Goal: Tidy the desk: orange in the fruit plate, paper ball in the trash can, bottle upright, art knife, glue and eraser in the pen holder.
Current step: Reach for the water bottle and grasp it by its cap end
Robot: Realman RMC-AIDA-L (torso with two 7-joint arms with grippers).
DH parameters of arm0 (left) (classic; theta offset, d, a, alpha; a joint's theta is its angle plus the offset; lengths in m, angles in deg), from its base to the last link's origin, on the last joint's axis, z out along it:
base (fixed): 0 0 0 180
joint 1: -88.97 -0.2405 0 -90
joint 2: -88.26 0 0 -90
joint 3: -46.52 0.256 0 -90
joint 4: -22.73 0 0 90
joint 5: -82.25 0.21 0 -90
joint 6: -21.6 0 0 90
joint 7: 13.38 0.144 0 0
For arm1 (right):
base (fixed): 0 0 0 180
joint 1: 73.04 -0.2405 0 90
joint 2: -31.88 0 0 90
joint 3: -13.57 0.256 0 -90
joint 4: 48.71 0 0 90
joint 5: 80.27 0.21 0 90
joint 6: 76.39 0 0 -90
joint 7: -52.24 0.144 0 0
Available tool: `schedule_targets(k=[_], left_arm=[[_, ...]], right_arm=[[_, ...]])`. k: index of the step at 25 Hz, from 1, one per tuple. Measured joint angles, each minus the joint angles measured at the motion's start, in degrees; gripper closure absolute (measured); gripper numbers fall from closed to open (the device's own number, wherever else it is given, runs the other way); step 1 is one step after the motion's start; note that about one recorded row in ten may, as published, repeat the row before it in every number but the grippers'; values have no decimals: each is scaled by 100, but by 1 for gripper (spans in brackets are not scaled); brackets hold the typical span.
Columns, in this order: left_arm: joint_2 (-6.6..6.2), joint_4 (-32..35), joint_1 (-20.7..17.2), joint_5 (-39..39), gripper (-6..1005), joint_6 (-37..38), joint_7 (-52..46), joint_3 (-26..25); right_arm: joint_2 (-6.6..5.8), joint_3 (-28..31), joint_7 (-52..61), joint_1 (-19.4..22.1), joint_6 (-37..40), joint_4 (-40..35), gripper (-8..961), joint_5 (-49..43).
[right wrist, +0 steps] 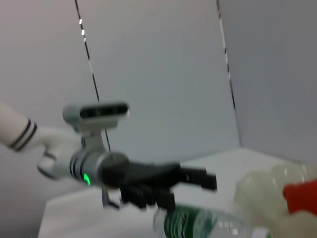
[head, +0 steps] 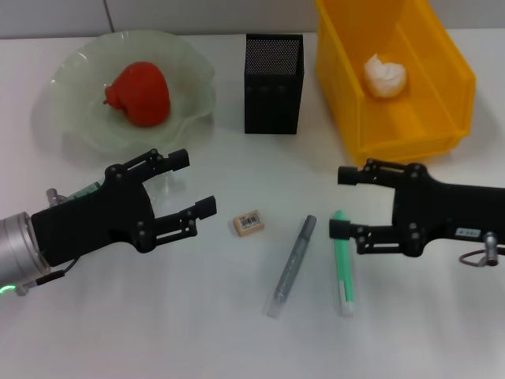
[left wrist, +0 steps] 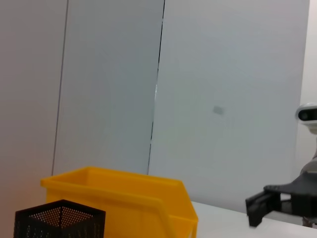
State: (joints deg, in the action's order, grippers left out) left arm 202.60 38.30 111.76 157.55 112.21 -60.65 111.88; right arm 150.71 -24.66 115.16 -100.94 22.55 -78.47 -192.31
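The orange (head: 140, 93), reddish in colour, lies in the pale green fruit plate (head: 71, 118) at the back left. A white paper ball (head: 385, 76) rests inside the yellow trash can (head: 442, 87). A black mesh pen holder (head: 273, 83) stands between them. On the table lie the tan eraser (head: 248, 223), the grey art knife (head: 295, 264) and the green glue (head: 342, 260). My left gripper (head: 195, 182) is open, hovering over the clear bottle (head: 85, 190), which it mostly hides. My right gripper (head: 342, 202) is open well above the glue's tip.
In the right wrist view the left gripper (right wrist: 198, 181) hangs over the green-labelled bottle (right wrist: 208, 225) beside the fruit plate (right wrist: 267, 193). The left wrist view shows the trash can (left wrist: 124, 193), pen holder (left wrist: 59, 218) and right gripper (left wrist: 262, 206).
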Motion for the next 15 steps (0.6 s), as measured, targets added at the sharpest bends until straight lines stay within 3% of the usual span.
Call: schedule_targets(k=[3,15], left_arm=[[-53,48,-6,89,180,75,-79,8],[-61,310,-25,466,181,77,-319,-35]], right_arm=[[11,-278,-83,-45,-283,69,136,-8],[17,-343,-161,-155,-565,255,135,-11]])
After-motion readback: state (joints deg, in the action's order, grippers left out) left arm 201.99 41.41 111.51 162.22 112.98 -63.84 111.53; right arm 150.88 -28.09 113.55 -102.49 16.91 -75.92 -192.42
